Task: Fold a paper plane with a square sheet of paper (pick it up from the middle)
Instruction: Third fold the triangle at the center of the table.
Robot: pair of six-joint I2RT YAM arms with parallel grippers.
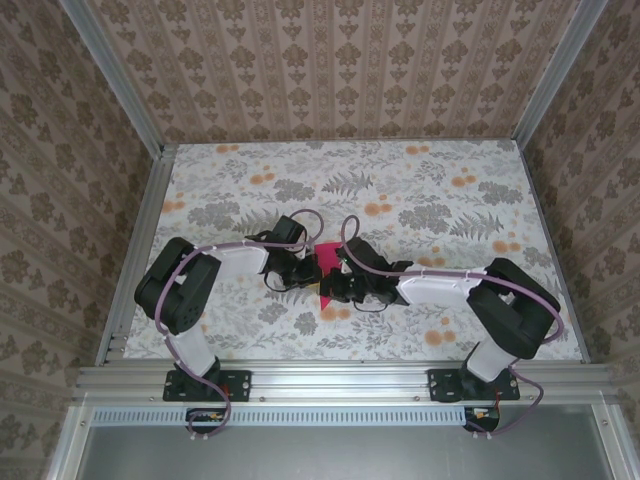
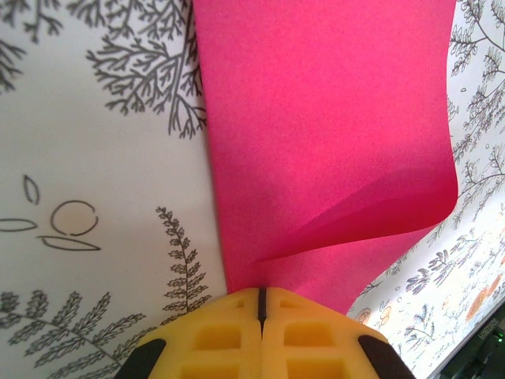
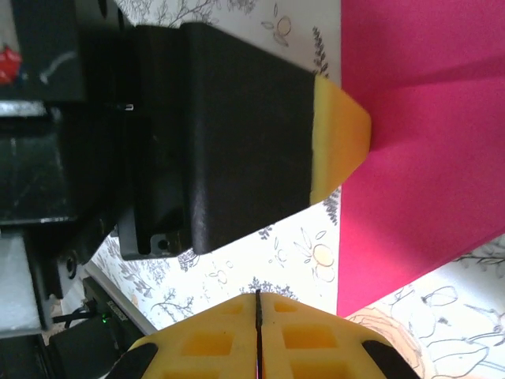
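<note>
Where the two arms met near the middle of the worktop (image 1: 450, 215), somewhat closer to its near edge than to its far edge, the square sheet of paper (image 1: 326, 257) lay between the left pincer (image 1: 306, 270) and the right pincer (image 1: 330, 290). In the top view the right pincer covered part of the sheet, and magenta showed on both its far and near sides.

Left wrist view: the left pincer (image 2: 259, 302) was fully closed, its yellow jaws pressed together on one edge of the sheet (image 2: 323, 134). The paper spread away from the jaws across the floral worktop. Beside the grip, one part bent over in a soft, uncreased curl.

Right wrist view: the right pincer (image 3: 258, 306) was also closed, its jaws meeting in a thin dark seam with no paper visible between them. A sharp corner of the sheet (image 3: 426, 158) lay just beside this pincer, towards the worktop's near side. Whether it touched the jaws could not be told. The left pincer (image 3: 343, 136) was seen side-on, its yellow tip meeting the straight edge of the sheet.
</note>
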